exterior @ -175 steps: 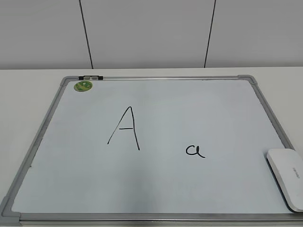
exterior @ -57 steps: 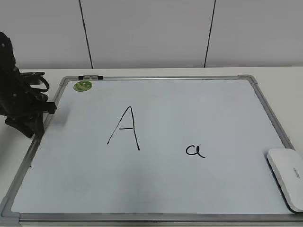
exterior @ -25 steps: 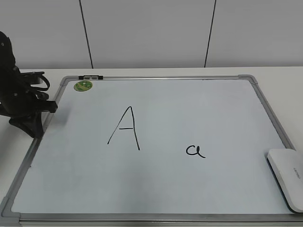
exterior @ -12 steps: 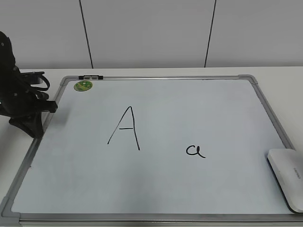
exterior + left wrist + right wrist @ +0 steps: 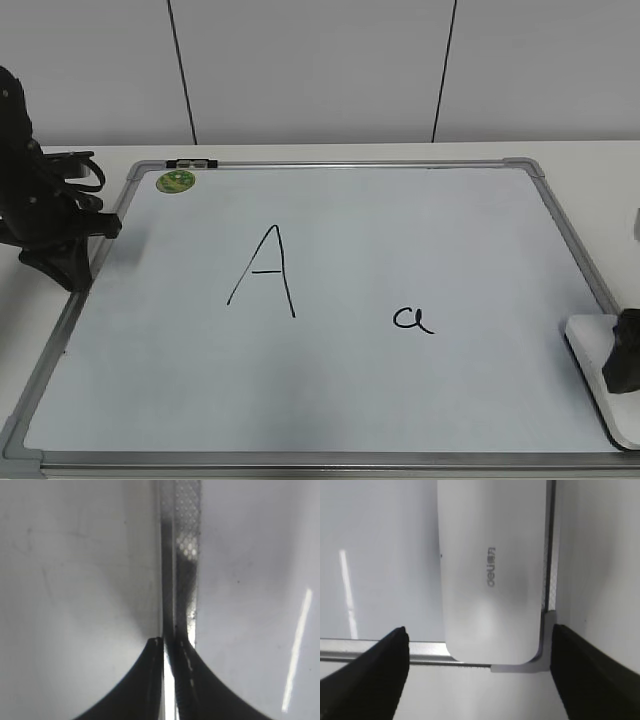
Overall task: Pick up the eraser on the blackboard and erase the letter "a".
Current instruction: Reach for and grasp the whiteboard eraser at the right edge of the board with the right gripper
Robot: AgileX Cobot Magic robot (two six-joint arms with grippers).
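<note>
The white eraser (image 5: 586, 334) lies on the blackboard's (image 5: 450, 230) near right corner, its grey lettering up in the right wrist view (image 5: 490, 575). My right gripper (image 5: 622, 366) is open just above the eraser's near end. In the right wrist view its fingers (image 5: 479, 630) stand wide on either side of the eraser, not touching it. The small black letter "a" (image 5: 412, 319) is right of centre, left of the eraser. My left gripper (image 5: 72, 272) is shut, its tips (image 5: 172, 642) on the board's left frame (image 5: 182, 540).
A tall capital "A" (image 5: 265, 272) is drawn left of the small "a". A round green sticker (image 5: 176, 181) sits at the board's far left corner. The board lies on a white table (image 5: 590, 165) in front of a grey panelled wall.
My right gripper has come into view at the right edge and now hangs over the eraser. The left arm, which arrived earlier, has stayed at the left frame.
</note>
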